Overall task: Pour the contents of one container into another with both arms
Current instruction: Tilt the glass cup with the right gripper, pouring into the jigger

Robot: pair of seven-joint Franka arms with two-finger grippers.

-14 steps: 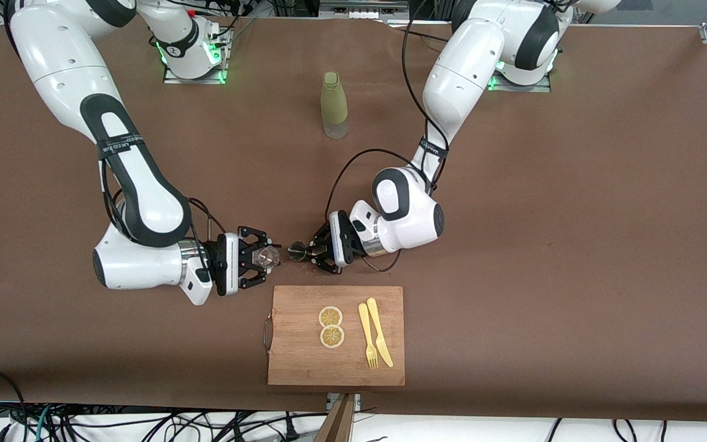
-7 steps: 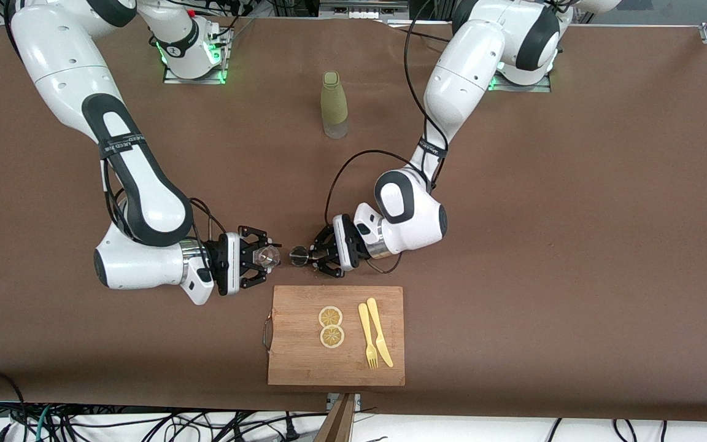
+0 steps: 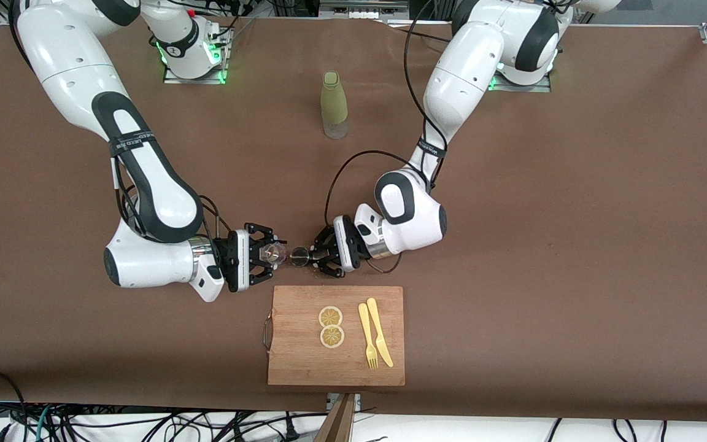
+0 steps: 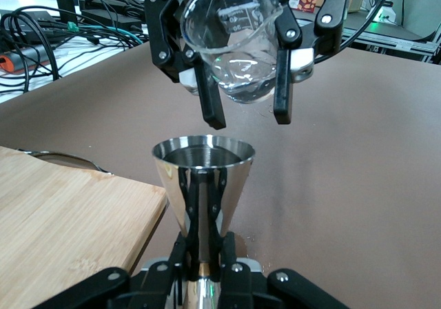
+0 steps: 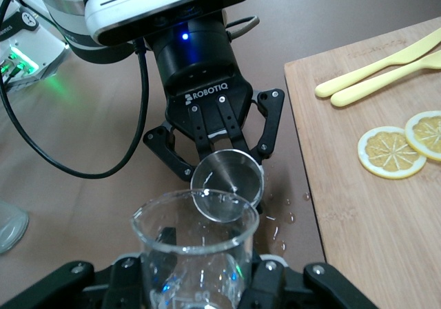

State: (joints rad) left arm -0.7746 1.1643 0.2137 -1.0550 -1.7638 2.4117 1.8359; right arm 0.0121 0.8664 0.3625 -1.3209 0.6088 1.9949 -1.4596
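A wooden board (image 3: 336, 335) lies near the camera edge of the brown table (image 3: 574, 245). On it sit two lemon slices (image 3: 331, 326), with a yellow fork (image 3: 367, 336) and knife (image 3: 379, 331) at their 3 o'clock. A green bottle (image 3: 334, 104) stands upright at the board's 12 o'clock, well apart.

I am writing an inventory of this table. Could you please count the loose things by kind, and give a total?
Glass cup: 1
Steel jigger: 1
Green bottle: 1
Cutting board: 1
Lemon slices: 2
Yellow fork: 1
Yellow knife: 1
Total: 8
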